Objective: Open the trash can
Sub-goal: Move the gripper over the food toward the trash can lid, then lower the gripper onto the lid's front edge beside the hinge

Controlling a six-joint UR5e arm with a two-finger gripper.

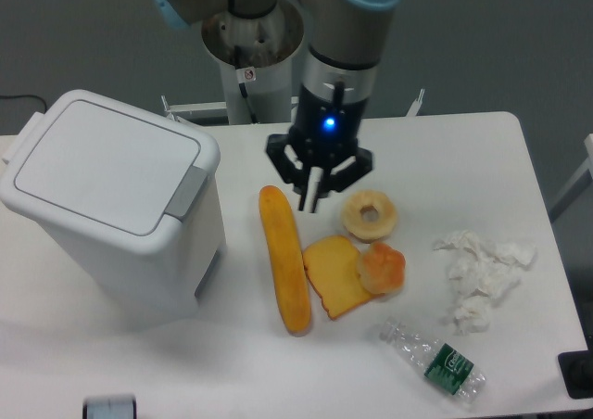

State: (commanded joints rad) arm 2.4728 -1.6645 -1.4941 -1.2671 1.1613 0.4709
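Trash can: a large boxy white plastic bin with rounded corners stands on the left part of the white table, turned a little so that its front faces the right and slightly toward the camera. Its flat lid lies closed on top, and the grey latch sits at the lid's right edge, running down over the rim.

Just right of the bin, apart from it, a long yellow-orange baguette lies lengthwise on the table. Touching its lower right side is a slice of toast, and a small round bun rests against the slice's right edge. Above the bun sits a pale ring-shaped doughnut.

The gripper hangs from the arm over the table between the top of the baguette and the doughnut, pointing downward, with a blue light lit on its body. Its fingers are drawn close together with nothing between them. It is well apart from the bin.

Farther right lies a heap of crumpled white tissue, and below it, near the front edge, a crushed clear plastic bottle with a green label lies on its side.
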